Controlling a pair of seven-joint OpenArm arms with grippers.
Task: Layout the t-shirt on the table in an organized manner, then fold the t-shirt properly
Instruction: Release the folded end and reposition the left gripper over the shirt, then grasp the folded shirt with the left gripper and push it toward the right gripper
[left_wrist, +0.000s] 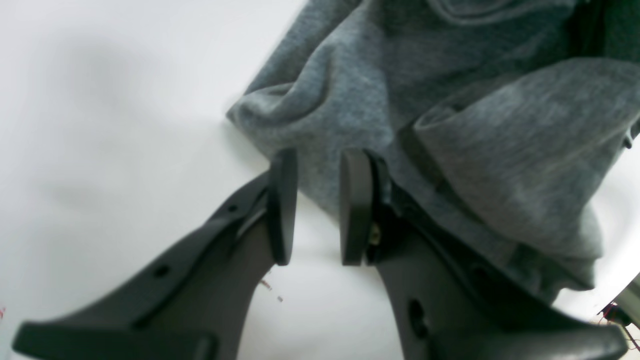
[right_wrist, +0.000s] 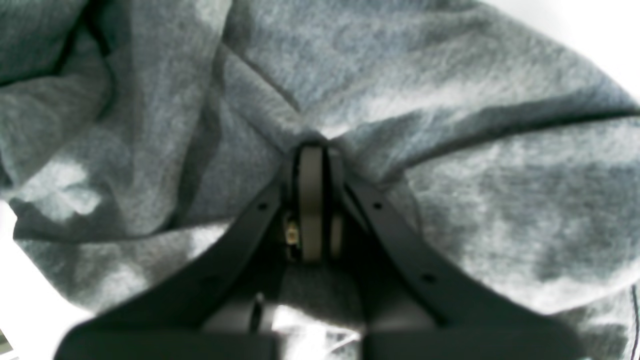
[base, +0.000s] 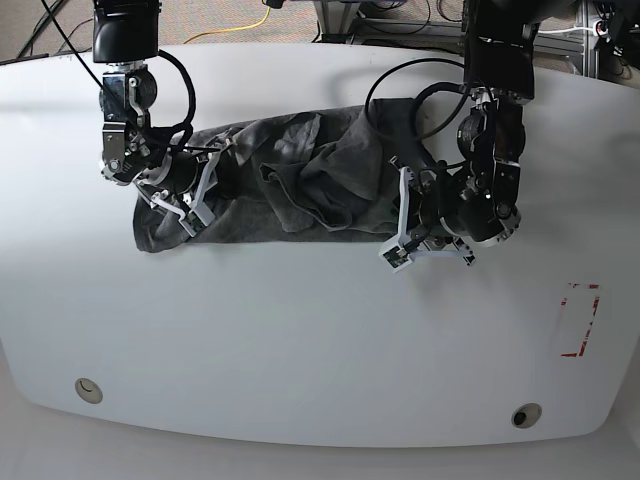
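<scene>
While the t-shirt (base: 290, 190) lies bunched across the far middle of the table (base: 300, 340), the right gripper (right_wrist: 311, 165) pinches a fold, probably to spread it; the left gripper (left_wrist: 317, 207), slightly open, holds nothing at the hem.

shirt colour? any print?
The t-shirt is heather grey with no visible print; clearest in the right wrist view.

Both arms are showing black housings with looping black cables above the table (base: 300, 330). The left gripper (left_wrist: 317, 205) is wearing flat dark grey pads (left_wrist: 356, 207) on matte black fingers pierced by small round holes. The right gripper (right_wrist: 311, 165) is showing greyish pads and a small brass-coloured screw.
</scene>
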